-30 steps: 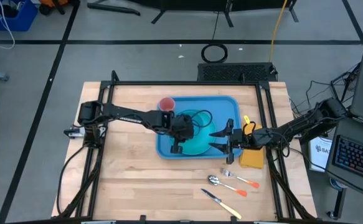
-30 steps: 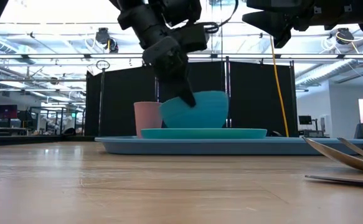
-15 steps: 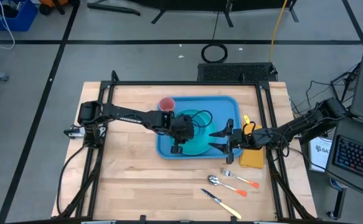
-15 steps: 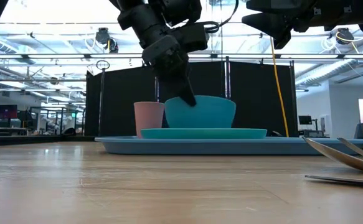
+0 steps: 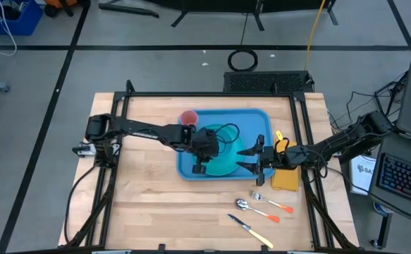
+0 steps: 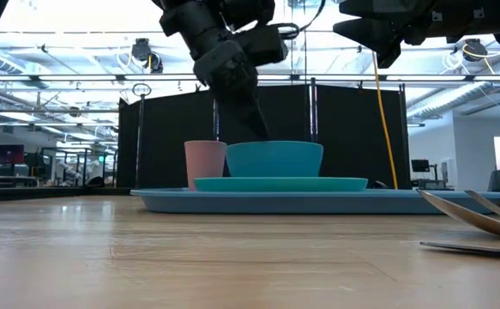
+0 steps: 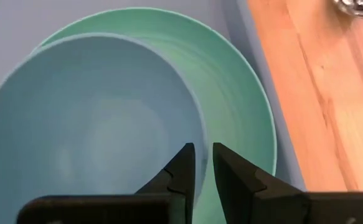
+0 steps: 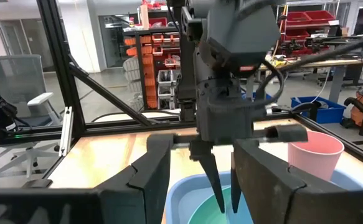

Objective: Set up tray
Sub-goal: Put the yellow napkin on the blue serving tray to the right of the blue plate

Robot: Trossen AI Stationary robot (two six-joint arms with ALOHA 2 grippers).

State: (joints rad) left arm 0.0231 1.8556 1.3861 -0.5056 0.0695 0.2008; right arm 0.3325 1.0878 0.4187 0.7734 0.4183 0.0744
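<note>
Bowl down, cutlery to go
Tray at frame centre carries plate, bowl, cup; left hand parted around the bowl's rim, right hand spread empty; 3 utensils remain on the worktop.

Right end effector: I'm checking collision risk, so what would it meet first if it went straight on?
Probably the left end effector, which hangs straight ahead of the right end effector over the bowl on the tray; depth is unclear.

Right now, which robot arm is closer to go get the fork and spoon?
Probably the right. Its gripper hangs open at the tray's edge, with the fork and spoon on the table in front of the tray. The left gripper is farther, at the bowl.
</note>
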